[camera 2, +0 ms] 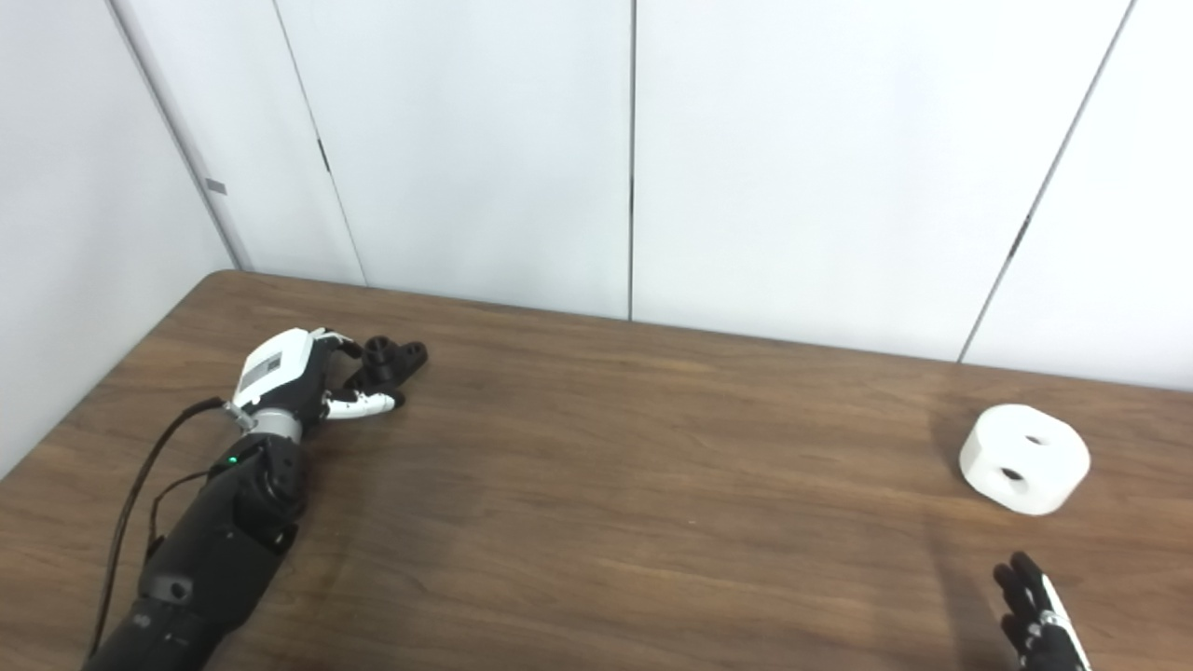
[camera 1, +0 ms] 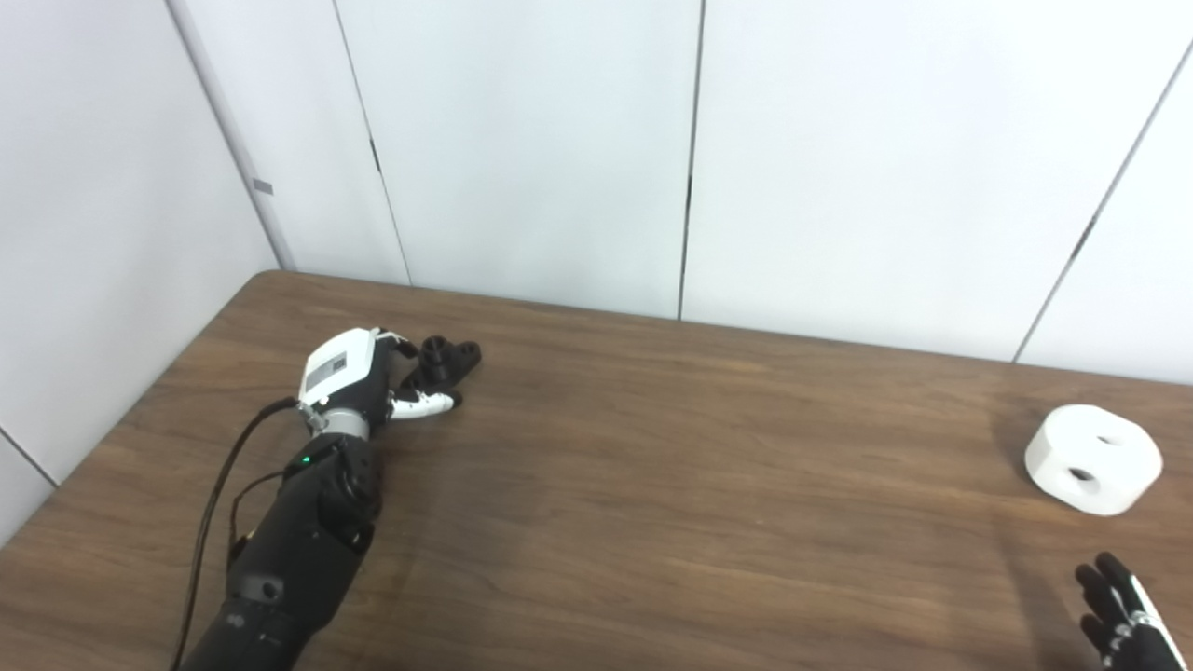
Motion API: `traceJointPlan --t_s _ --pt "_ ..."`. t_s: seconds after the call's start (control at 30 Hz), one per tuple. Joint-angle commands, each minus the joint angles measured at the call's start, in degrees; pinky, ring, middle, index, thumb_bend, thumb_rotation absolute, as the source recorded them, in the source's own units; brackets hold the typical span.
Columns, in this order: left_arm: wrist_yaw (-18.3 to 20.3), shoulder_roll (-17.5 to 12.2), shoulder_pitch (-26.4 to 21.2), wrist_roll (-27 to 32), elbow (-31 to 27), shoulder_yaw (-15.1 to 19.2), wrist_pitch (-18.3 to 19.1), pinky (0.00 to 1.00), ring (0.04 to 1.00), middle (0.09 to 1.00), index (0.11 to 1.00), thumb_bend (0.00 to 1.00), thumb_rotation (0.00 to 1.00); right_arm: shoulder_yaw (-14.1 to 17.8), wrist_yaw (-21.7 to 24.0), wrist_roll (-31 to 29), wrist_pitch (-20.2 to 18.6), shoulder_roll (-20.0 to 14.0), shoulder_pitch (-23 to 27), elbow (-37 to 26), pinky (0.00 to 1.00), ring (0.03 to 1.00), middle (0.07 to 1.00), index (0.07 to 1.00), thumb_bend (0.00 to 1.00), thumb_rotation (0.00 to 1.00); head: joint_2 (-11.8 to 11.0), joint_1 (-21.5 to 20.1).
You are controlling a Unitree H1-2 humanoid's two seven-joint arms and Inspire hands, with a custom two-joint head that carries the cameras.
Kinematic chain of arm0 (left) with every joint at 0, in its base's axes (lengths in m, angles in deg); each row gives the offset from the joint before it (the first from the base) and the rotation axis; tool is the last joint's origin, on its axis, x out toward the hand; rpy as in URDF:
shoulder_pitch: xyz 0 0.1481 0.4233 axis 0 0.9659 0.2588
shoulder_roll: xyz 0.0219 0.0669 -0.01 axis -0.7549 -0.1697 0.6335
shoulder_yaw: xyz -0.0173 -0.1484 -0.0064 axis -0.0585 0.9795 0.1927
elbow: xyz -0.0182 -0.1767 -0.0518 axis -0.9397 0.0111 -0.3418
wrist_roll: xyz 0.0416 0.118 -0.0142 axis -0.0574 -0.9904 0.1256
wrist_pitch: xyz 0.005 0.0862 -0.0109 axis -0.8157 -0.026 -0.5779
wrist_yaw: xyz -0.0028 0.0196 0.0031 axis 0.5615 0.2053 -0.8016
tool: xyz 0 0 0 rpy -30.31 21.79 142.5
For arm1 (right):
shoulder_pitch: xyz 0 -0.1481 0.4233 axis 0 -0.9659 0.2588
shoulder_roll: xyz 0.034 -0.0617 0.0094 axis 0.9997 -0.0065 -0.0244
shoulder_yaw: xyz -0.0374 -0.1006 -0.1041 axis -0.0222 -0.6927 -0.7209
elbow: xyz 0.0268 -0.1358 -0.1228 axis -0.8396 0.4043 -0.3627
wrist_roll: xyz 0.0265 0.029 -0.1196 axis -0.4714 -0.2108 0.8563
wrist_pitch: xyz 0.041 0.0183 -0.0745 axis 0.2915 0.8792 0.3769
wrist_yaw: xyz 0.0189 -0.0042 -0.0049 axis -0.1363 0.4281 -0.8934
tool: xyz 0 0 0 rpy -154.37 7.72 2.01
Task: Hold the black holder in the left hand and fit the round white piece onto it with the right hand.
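The black holder lies on the brown table at the far left, two round sockets showing on its top. My left hand is right beside it, its fingers above the holder's near end and its white thumb stretched out below it. The hand looks open around that end, and I cannot tell whether it touches. The round white piece, with two holes in its top, rests at the far right. My right hand is at the bottom right corner, short of the piece, fingers apart and empty.
The wooden table runs back to white wall panels, and its left edge slants near my left arm. A black cable hangs along that arm.
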Motion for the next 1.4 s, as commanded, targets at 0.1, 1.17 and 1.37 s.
traceJointPlan --t_s 0.1,1.17,1.37 --pt "-0.6 -2.0 -3.1 0.3 -1.1 0.0 -0.1 1.00 0.985 0.935 0.746 0.80 0.35 0.2 -0.5 0.1 0.0 -0.4 0.0 -3.2 1.00 1.000 0.971 0.970 0.56 1.00 0.2 -0.2" --pt "-1.2 -2.6 -4.4 2.1 1.6 -0.5 0.2 0.98 0.949 0.890 0.700 0.79 0.31 0.2 -0.6 -0.5 -3.3 0.1 0.0 -4.8 1.00 1.000 0.970 0.986 0.66 1.00 0.6 -0.8" --pt "-2.5 -2.5 -4.3 1.9 1.8 -0.5 -0.4 0.96 0.938 0.872 0.658 0.78 0.27 0.2 -0.6 -0.4 -3.3 0.0 -0.1 -5.0 1.00 1.000 0.966 0.982 0.67 1.00 0.6 -1.0"
